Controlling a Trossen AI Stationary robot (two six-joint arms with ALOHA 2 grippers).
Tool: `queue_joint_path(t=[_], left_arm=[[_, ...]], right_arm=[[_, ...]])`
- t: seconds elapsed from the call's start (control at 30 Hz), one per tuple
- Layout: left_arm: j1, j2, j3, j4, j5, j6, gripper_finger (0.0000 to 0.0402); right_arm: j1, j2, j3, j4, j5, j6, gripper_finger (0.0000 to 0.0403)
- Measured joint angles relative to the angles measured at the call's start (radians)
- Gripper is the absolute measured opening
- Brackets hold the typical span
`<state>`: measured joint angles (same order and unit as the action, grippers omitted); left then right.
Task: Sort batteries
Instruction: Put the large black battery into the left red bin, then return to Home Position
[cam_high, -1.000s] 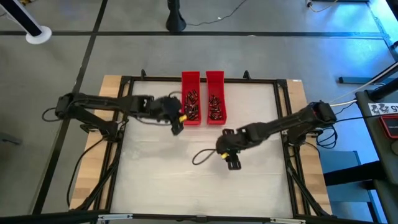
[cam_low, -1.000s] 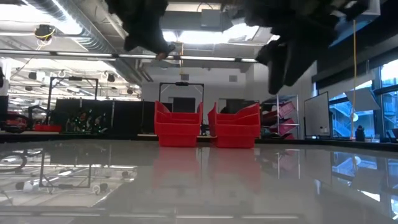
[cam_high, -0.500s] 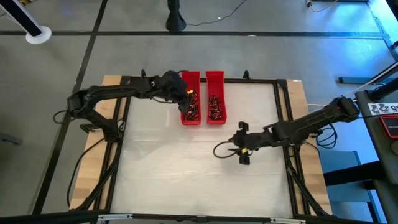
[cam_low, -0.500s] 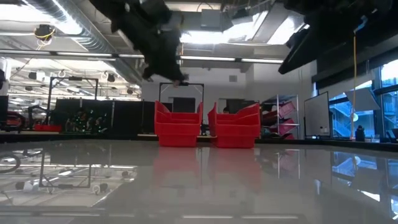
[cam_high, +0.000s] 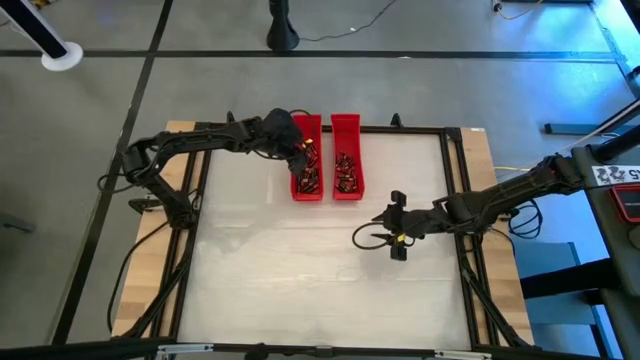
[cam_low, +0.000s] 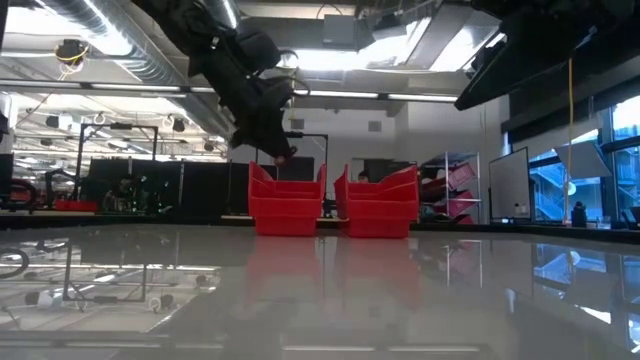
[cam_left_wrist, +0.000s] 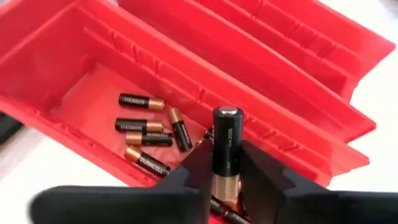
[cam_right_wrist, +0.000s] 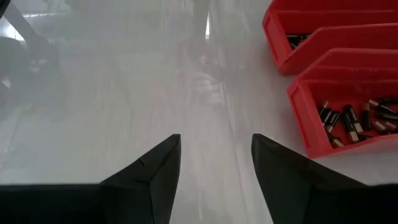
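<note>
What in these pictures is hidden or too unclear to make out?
- Batteries in the red trays: too small in the high view to count.
- Tray contents: hidden by the tray walls in the low view.
- Lower end of the held battery: covered by the left gripper.
- Right gripper: cut off in the low view.

Lighting even and bright, from overhead ceiling fixtures (cam_low: 330, 55). Table (cam_low: 320, 290) glossy: mirror reflections of the room and the red trays (cam_low: 285, 205) in low view; pale glare streaks toward 12 o'clock in right wrist view. Cool blue cast at 2 o'clock, high view. Arms overhead silhouetted, soft. Left wrist view sharp.
</note>
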<state>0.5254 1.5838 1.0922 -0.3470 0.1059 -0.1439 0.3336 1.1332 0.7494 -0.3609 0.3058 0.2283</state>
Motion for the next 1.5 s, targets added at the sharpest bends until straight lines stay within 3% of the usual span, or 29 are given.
queue_joint_path(t=[0.27, 0.4, 0.57, 0.73, 1.07, 1.27, 1.5], left_arm=[[-0.029, -0.014, 0.0, 0.02, 0.001, 0.076, 0.0192], [-0.029, -0.035, 0.0, 0.024, 0.0, 0.051, 0.0216], [-0.036, -0.132, -0.006, 0.029, 0.027, 0.111, 0.0216], [-0.052, -0.33, -0.102, 0.086, 0.053, 0.128, 0.0208], [-0.099, -0.83, -0.43, 0.186, 0.052, 0.073, 0.0207], [-0.136, -1.113, -0.675, 0.3, 0.05, -0.004, 0.0207], [-0.14, -1.377, -0.87, 0.349, 0.047, -0.066, 0.0207]], right_arm=[[0.0, 0.0, 0.0, 0.006, 0.02, -0.001, 0.0198], [0.0, 0.0, 0.0, 0.011, 0.04, -0.001, 0.0198], [-0.003, -0.017, 0.0, 0.017, 0.055, -0.043, 0.0198], [-0.044, -0.132, 0.0, 0.017, 0.07, -0.082, 0.0198], [-0.061, -0.387, -0.01, 0.012, 0.1, -0.133, 0.0198], [-0.061, -0.61, -0.151, 0.038, 0.199, -0.088, 0.0198], [-0.061, -0.94, -0.4, 0.327, 0.225, -0.061, 0.0198]])
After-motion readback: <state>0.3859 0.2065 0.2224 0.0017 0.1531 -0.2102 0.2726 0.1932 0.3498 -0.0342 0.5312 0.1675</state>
